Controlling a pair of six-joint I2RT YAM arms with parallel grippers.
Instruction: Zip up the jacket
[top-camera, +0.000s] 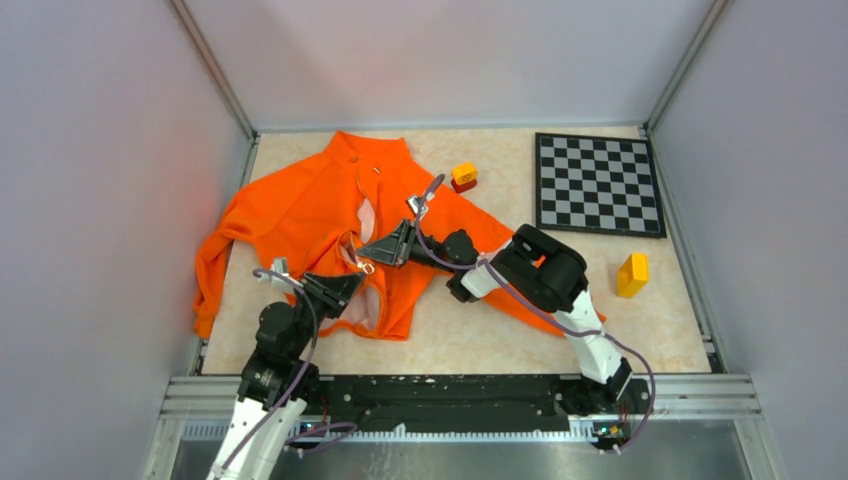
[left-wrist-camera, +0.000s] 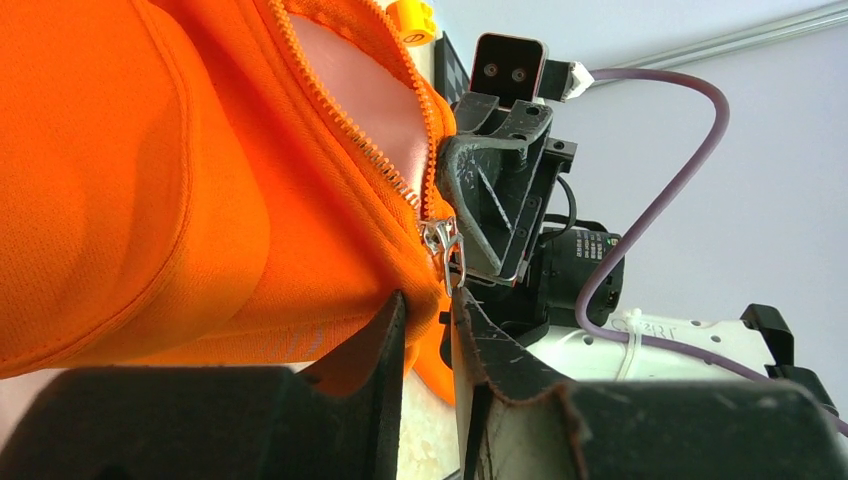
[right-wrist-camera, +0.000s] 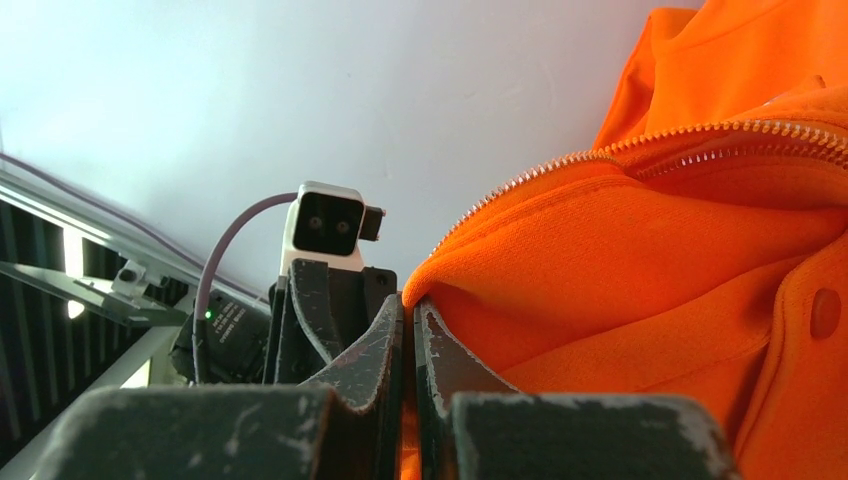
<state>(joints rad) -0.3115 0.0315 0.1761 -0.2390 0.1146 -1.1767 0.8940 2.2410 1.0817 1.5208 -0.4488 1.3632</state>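
The jacket (top-camera: 300, 215) lies spread on the table (top-camera: 480, 340) well to the left of the chessboard (top-camera: 598, 183), collar at the far side like the board, and its front is open over most of its length so the pale lining shows. My left gripper (left-wrist-camera: 428, 305) has its fingers drawn close with only a narrow gap, and orange hem fabric sits in that gap right under the metal zipper slider (left-wrist-camera: 440, 245). My right gripper (right-wrist-camera: 408, 305) has its fingers pressed nearly together on the jacket's edge, with orange cloth showing between them lower down; the zipper teeth run away from that pinch toward the collar. Both grippers meet over the jacket's front, left of the chessboard.

A small yellow-on-red block (top-camera: 464, 177) stands just left of the chessboard, beside the jacket's sleeve. A plain yellow block (top-camera: 632, 274) stands near the board's nearer right corner.

As for writing, there is a small printed label on the right arm's black module in the left wrist view, but it is too small for me to read.
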